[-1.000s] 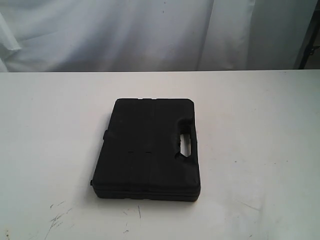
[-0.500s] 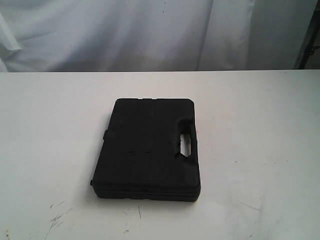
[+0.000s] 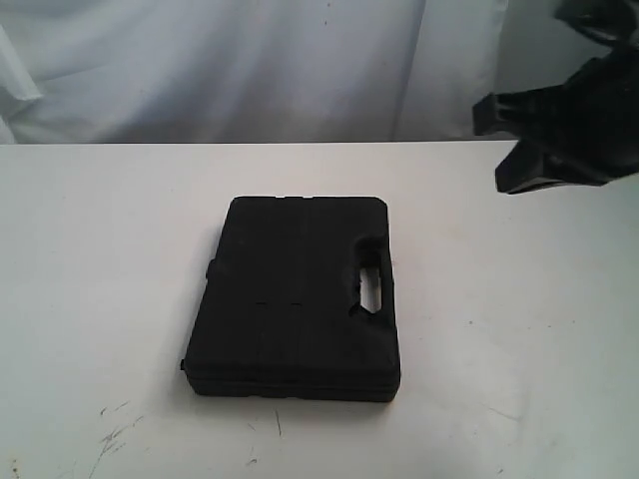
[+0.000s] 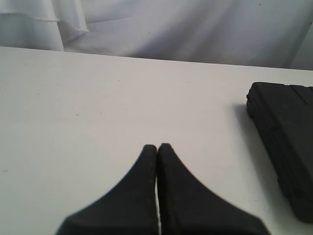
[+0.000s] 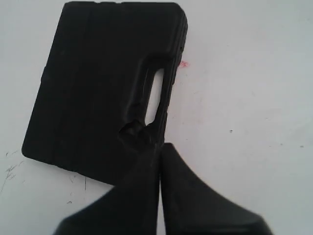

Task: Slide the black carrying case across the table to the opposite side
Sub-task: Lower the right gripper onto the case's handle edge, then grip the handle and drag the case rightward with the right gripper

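The black case (image 3: pixel 295 299) lies flat in the middle of the white table (image 3: pixel 519 319), its slot handle (image 3: pixel 371 284) on the right-hand edge. My right gripper (image 5: pixel 160 145) is shut with nothing in it and hovers above the table just off the case's (image 5: pixel 98 88) handle-side corner, not touching it. In the exterior view the right arm's black end (image 3: pixel 564 125) hangs high at the upper right. My left gripper (image 4: pixel 157 146) is shut and empty above bare table, with the case (image 4: pixel 286 132) well off to one side. The left arm is out of the exterior view.
A white curtain (image 3: pixel 250 60) hangs behind the table's far edge. Dark scuff marks (image 3: pixel 115 434) sit near the front left. A tiny red spot (image 5: pixel 184 63) lies on the table beside the case's handle edge.
The right arm has come into the exterior view at the upper right, where no arm showed before. The case has not moved.
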Controlling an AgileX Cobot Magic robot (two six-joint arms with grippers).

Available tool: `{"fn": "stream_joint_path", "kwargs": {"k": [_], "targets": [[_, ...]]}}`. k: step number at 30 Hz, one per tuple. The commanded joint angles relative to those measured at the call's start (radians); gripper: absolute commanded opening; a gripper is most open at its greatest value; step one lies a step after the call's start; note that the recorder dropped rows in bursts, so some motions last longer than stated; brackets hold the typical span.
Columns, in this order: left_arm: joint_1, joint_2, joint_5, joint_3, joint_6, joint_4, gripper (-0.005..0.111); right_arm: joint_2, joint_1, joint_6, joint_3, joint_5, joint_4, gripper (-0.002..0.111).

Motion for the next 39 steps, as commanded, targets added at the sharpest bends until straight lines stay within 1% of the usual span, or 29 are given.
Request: {"fn": "stream_joint_path", "kwargs": {"k": [1, 7, 14, 19, 25, 28, 33, 34, 36, 39], "targets": [[0.003, -0.005, -0.010, 0.005, -0.001, 0.000, 0.000, 0.132, 0.077, 0.117, -0.085, 0.029, -0.092, 0.000], [0.003, -0.005, -0.010, 0.005, -0.001, 0.000, 0.000, 0.296, 0.137, 0.231, -0.187, 0.057, -0.125, 0.000], [0.003, -0.005, -0.010, 0.005, -0.001, 0.000, 0.000, 0.480, 0.186, 0.273, -0.328, 0.129, -0.171, 0.000], [0.003, -0.005, -0.010, 0.005, -0.001, 0.000, 0.000, 0.575, 0.196, 0.348, -0.391, 0.180, -0.246, 0.000], [0.003, -0.005, -0.010, 0.005, -0.001, 0.000, 0.000, 0.652, 0.196, 0.370, -0.398, 0.169, -0.257, 0.000], [0.003, -0.005, -0.010, 0.005, -0.001, 0.000, 0.000, 0.669, 0.197, 0.370, -0.398, 0.149, -0.257, 0.005], [0.003, -0.005, -0.010, 0.005, -0.001, 0.000, 0.000, 0.669, 0.215, 0.365, -0.402, 0.099, -0.257, 0.026], [0.003, -0.005, -0.010, 0.005, -0.001, 0.000, 0.000, 0.669, 0.217, 0.365, -0.402, 0.089, -0.257, 0.028], [0.003, -0.005, -0.010, 0.005, -0.001, 0.000, 0.000, 0.669, 0.225, 0.365, -0.402, 0.068, -0.257, 0.031], [0.003, -0.005, -0.010, 0.005, -0.001, 0.000, 0.000, 0.669, 0.225, 0.365, -0.402, 0.041, -0.257, 0.031]]}}
